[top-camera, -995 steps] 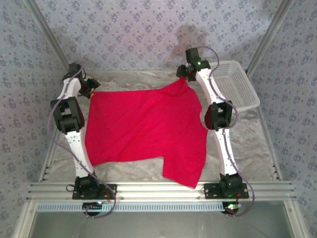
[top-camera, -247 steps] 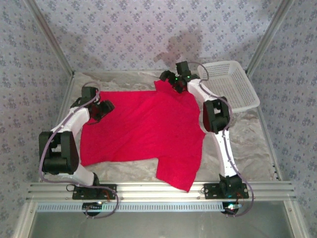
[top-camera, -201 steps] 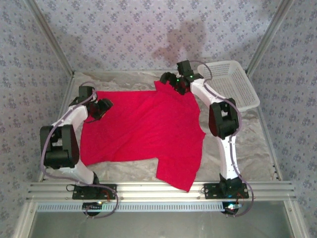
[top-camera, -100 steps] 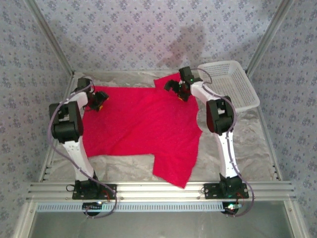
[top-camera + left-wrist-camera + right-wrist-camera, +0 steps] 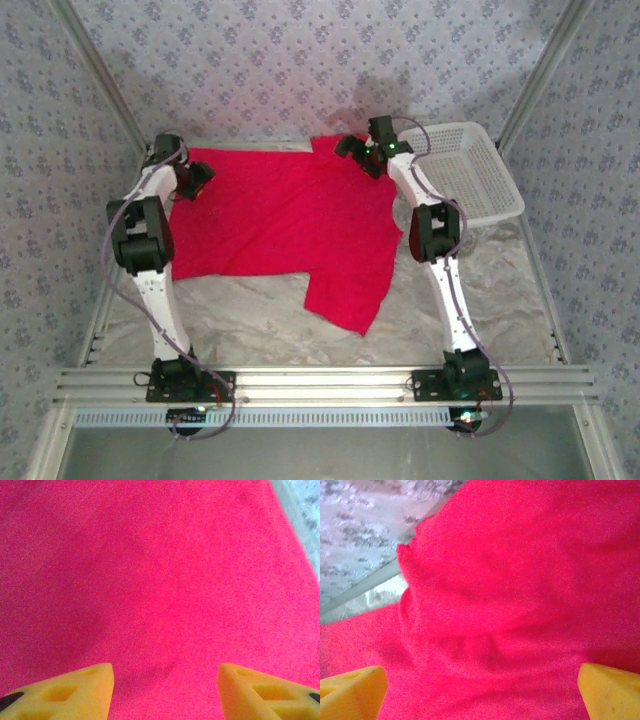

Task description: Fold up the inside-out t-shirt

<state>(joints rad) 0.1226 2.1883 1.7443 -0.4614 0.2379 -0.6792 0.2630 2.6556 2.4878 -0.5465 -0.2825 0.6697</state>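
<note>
**Jaws spread at both far corners of the red shirt**

Left jaws stand open, yellow fingertips [image 5: 70,692] apart above flat cloth and pinching nothing. Right jaws gape wider over a puckered ridge. The inside-out t-shirt [image 5: 290,225] lies on the far half of the worktop [image 5: 250,320], its long axis running left to right, with one flap trailing toward the near edge. Each arm hovers by its own far corner, the right one just beside the white basket [image 5: 475,180]. Cloth lies directly below both, but the coming pinch is not a straight drop. From above, the whole outline reads; the right wrist camera adds the bunched fold by the shirt's edge.
</note>
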